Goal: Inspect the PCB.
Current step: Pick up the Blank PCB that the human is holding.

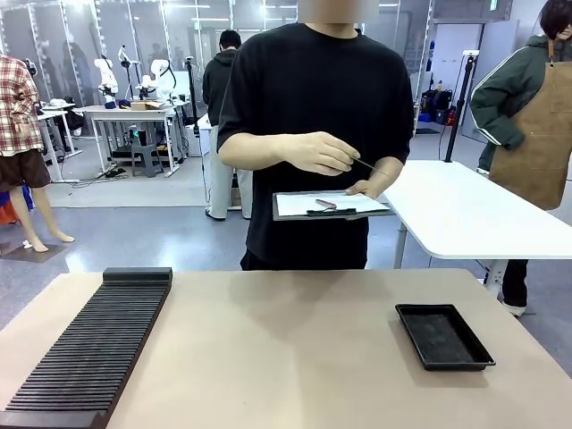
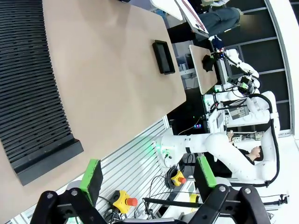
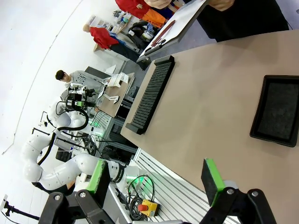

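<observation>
Across the table a person holds a thin flat dark thing [image 1: 368,165] edge-on in one hand [image 1: 322,154]. It looks like the PCB, but its face is hidden. It hovers just above a dark clipboard with white paper [image 1: 331,206], which the person's other hand holds. My left gripper [image 2: 148,173] is open with nothing between its green pads [image 2: 91,174], back off the table's near edge. Also open and holding nothing, my right gripper [image 3: 155,178] hangs off the near edge, far from the person.
A black shallow tray [image 1: 444,335] lies at the table's right side and is also seen in both wrist views [image 2: 163,57] [image 3: 277,110]. A long black slotted rack [image 1: 98,344] runs along the left side. A white table [image 1: 474,214] and other people stand behind.
</observation>
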